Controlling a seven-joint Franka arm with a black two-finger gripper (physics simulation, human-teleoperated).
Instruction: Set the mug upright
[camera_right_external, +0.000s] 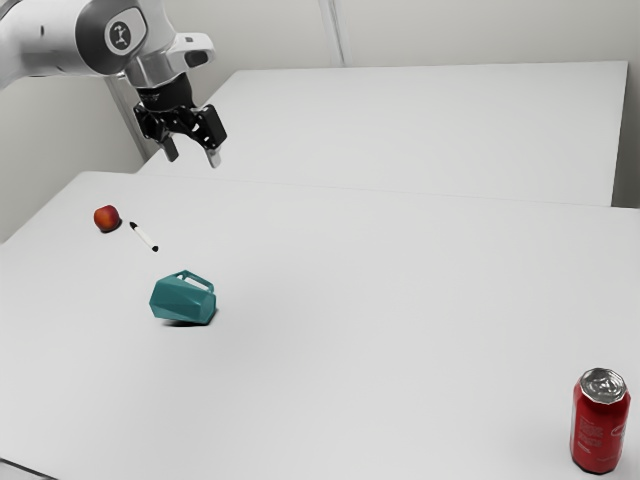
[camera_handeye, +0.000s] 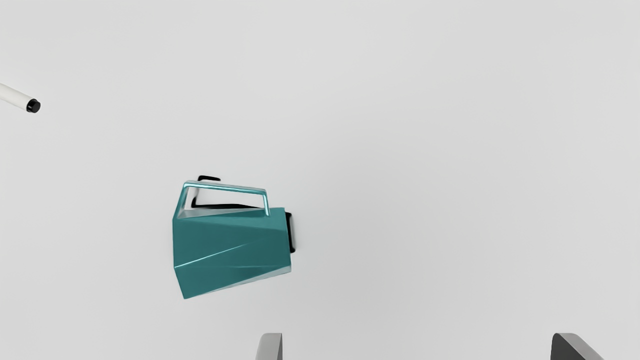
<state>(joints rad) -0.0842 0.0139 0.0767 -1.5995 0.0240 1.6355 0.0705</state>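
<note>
So, closest to the camera, a red soda can (camera_right_external: 600, 424) stood upright at the lower right of the exterior view, well apart from everything else. Its silver top faced up, but no telling whether there was any drink in it. Further back, left of centre, the teal mug (camera_right_external: 183, 299) was lying on its side on the table (camera_right_external: 380, 300), so the job wasn't done. Its handle (camera_handeye: 225, 186) stuck out sideways, and I'd guess the flat facets kept it from rolling. Couldn't see inside, so no clue if it held anything. Behind it lay a white pen (camera_right_external: 144, 237), with a reddish fruit (camera_right_external: 107, 218) just beside it, probably both just clutter. Furthest off, upper left, the gripper (camera_right_external: 192, 158) hung above the table, open and empty, fingers (camera_handeye: 270, 348) wide apart, presumably so it could come down around the mug. My take: grab first, then tip it up.
</note>
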